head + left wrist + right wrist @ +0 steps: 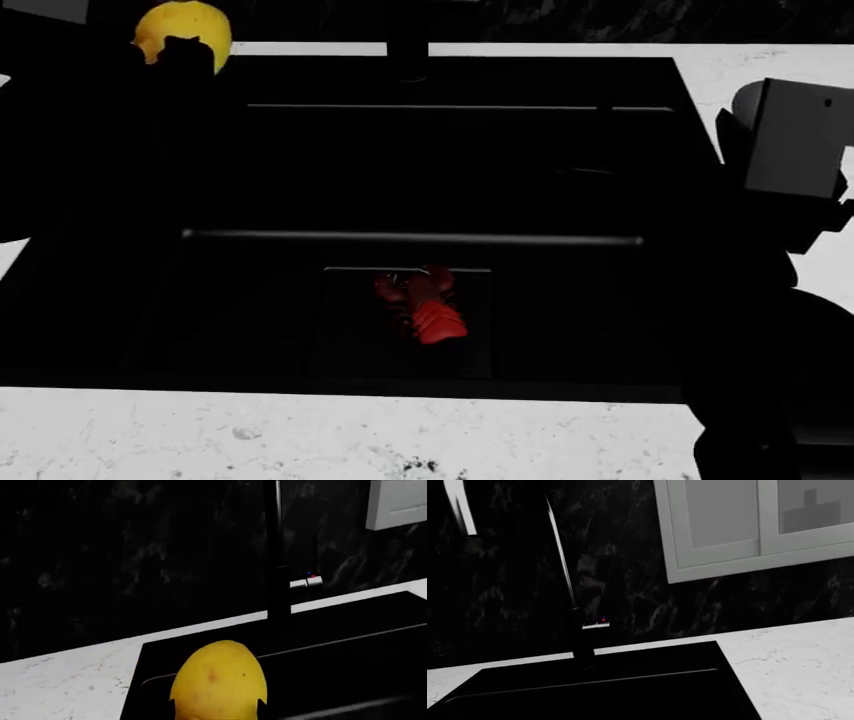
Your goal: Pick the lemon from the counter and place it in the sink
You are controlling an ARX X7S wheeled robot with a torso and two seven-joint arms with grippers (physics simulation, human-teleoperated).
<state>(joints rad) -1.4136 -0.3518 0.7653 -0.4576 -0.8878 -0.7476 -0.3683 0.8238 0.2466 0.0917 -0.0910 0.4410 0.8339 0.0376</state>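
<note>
The yellow lemon [219, 680] sits between the black fingers of my left gripper [219, 703], which is shut on it. From the head view, the lemon [180, 30] hangs over the far left corner of the black sink [534, 160], with the left gripper [180, 52] dark beneath it. White marble counter [267, 435] surrounds the basin. My right arm [798, 140] hovers at the sink's right rim. Its fingers are lost against the black and do not show in the right wrist view.
A red lumpy object [424, 308] lies on the square drain plate at the sink's bottom. A thin grey gleam runs along the foot of the basin's back wall. The black faucet [277, 570] rises at the back rim before a dark wall. A white-framed window [727, 555] hangs above.
</note>
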